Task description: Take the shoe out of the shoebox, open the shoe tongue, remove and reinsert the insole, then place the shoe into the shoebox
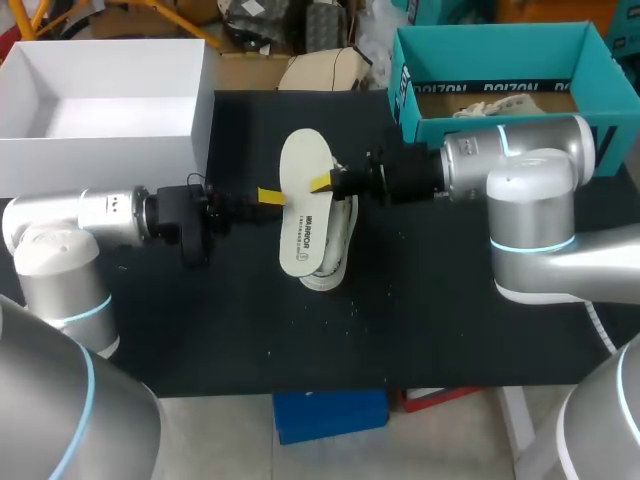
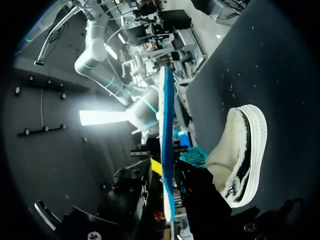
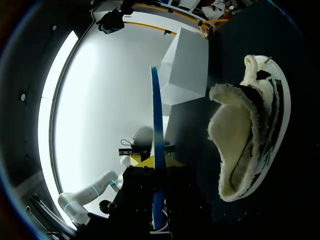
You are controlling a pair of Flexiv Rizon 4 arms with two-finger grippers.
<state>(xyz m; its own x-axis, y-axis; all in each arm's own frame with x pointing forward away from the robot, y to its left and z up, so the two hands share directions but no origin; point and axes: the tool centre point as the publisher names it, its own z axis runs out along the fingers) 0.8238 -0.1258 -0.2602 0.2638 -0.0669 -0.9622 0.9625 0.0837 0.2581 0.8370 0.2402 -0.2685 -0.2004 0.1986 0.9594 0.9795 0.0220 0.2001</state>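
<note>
Pinches the insole (image 1: 305, 205) with right pincer, left pincer (image 1: 272, 196) still closing on it (just above the shoe (image 1: 343, 240)) midway across the bench (image 1: 450, 330).

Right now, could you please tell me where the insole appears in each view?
Head view: the insole seen flat, mid-table, above the shoe, between the left gripper and the right gripper.
Left wrist view: the insole edge-on, blue-edged, between the closing fingers of the left gripper.
Right wrist view: the insole edge-on, clamped in the right gripper.
Shared landmark: the fleece-lined shoe beside it.
</note>
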